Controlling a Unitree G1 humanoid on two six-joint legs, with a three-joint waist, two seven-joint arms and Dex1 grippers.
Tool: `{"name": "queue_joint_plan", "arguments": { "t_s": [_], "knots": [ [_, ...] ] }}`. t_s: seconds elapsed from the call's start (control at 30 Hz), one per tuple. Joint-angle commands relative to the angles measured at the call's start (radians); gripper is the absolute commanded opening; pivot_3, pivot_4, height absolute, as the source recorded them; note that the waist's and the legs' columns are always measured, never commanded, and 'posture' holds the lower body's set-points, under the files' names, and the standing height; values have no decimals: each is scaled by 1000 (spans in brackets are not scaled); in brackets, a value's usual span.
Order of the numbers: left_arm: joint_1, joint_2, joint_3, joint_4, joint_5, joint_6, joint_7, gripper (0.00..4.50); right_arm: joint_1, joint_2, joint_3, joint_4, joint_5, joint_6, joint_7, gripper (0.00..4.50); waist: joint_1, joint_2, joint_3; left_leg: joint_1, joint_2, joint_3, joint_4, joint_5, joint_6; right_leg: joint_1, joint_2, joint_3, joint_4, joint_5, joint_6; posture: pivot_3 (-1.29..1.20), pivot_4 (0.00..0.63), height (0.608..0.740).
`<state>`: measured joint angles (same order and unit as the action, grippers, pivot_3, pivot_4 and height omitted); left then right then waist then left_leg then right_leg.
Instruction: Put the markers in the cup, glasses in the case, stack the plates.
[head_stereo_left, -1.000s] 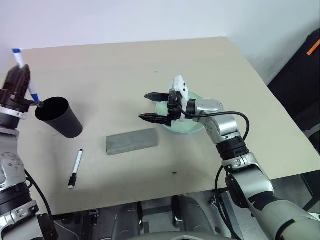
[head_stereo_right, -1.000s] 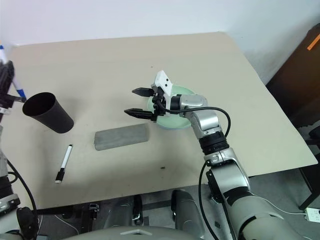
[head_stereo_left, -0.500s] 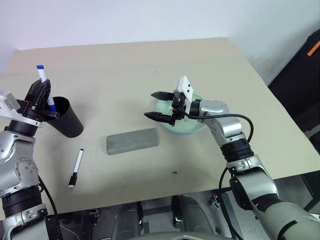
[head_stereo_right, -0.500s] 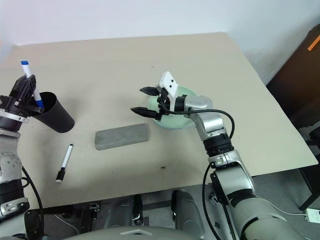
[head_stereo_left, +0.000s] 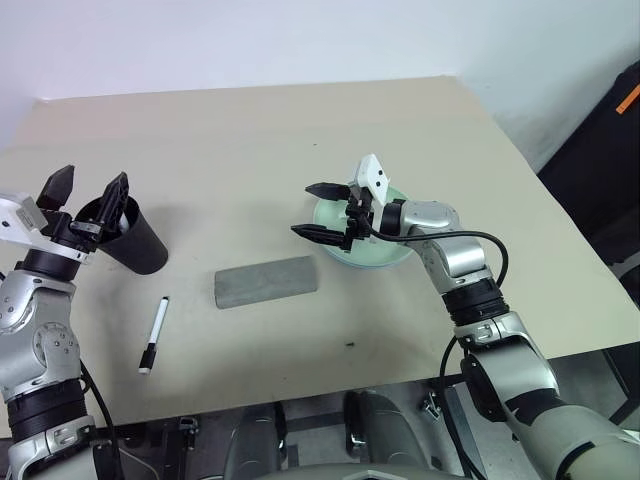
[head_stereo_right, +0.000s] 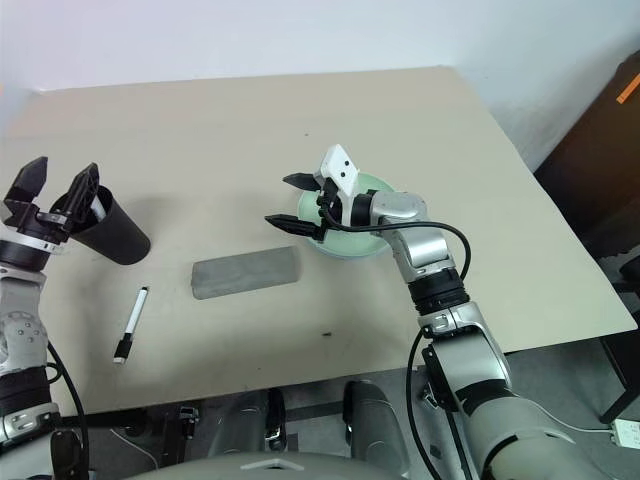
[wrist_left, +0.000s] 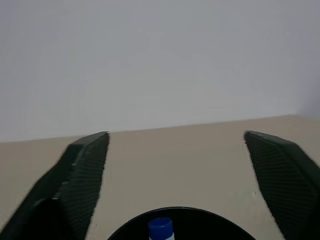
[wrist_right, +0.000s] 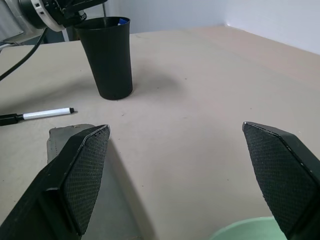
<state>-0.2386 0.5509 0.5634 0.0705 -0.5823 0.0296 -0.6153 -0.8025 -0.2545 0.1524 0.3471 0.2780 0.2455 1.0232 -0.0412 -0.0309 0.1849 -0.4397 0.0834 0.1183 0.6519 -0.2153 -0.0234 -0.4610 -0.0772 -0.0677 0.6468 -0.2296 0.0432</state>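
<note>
Lying near the table's (head_stereo_left: 250, 130) front-left edge, just nearer than the black cup (head_stereo_left: 135, 238) under the spread-fingered left gripper (head_stereo_left: 85, 190), the black-capped marker (head_stereo_left: 153, 334), light, stiff and likely slick, wants a mid-barrel pinch, while the right gripper (head_stereo_left: 318, 210) gapes empty.

The left arm reaches out along the left side of the scene, its silver forearm rising to a black two-fingered left pincer (head_stereo_left: 86, 193) that tilts upward. Its two black fingers (wrist_left: 82, 175) stand spread wide apart with nothing between them. The right arm bends at the elbow and stretches across toward the left, its wrist held level. The right pincer (head_stereo_left: 320, 211) points sideways, its ribbed black fingers (wrist_right: 85, 172) likewise wide apart and empty.
</note>
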Motion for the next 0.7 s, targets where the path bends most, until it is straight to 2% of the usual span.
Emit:
{"name": "queue_joint_plan", "arguments": {
  "t_s": [0.03,0.33,0.57,0.7],
  "knots": [
    [3,15,17,-116,-45,32,25,4473,-11,8,-22,-34,17,-27,2,4500,0,0,0,0,0,0,0,0,0,0,0,0,0,0,0,0,150,735],
    [184,45,120,-472,-171,173,119,4473,-16,19,-32,3,29,-55,16,4500,-2,0,0,0,0,0,-1,0,0,-1,0,0,0,0,0,0,150,735],
    [400,33,205,-727,-315,300,221,4473,-21,26,-32,39,25,-73,31,4500,-1,0,0,0,0,0,0,0,-1,0,0,0,-1,0,0,0,150,735],
    [585,25,248,-859,-439,368,243,4473,-33,25,-32,67,22,-80,47,4500,-3,0,0,0,0,0,-1,-1,-2,0,-1,1,-2,-1,-1,0,150,735]
  ]
}}
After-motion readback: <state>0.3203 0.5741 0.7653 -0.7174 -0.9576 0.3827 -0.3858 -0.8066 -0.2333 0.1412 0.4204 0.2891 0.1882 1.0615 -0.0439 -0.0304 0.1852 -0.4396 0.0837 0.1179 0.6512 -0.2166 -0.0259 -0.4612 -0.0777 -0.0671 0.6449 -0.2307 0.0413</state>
